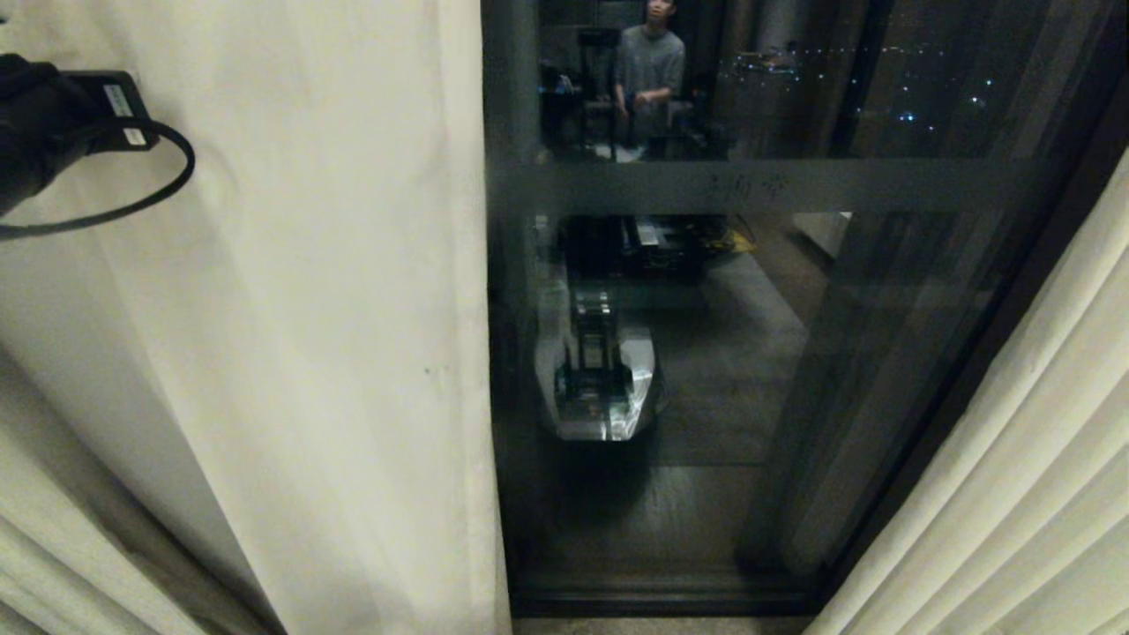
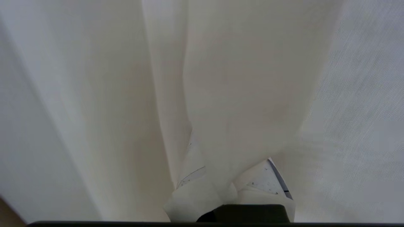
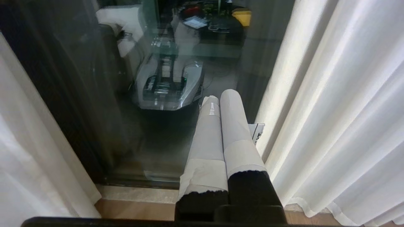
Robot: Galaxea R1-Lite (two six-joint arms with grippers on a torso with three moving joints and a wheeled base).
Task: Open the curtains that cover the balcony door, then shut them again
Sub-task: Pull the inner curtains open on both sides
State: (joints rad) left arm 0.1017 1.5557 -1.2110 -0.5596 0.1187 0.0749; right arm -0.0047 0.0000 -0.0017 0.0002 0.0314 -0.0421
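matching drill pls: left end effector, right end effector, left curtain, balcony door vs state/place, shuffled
Things:
1. left end effector
2. right end effector
3. left curtain
4. balcony door

States or places:
A. dark glass bared in the gap, mirroring the robot's base
B. shut on nothing, fingers pressed together, pointing at the glass
C. clamped on a fold of cream fabric
D. hanging over the left part of the door, its edge beside the bare pane

Pairs: 1-C, 2-B, 3-D, 4-A
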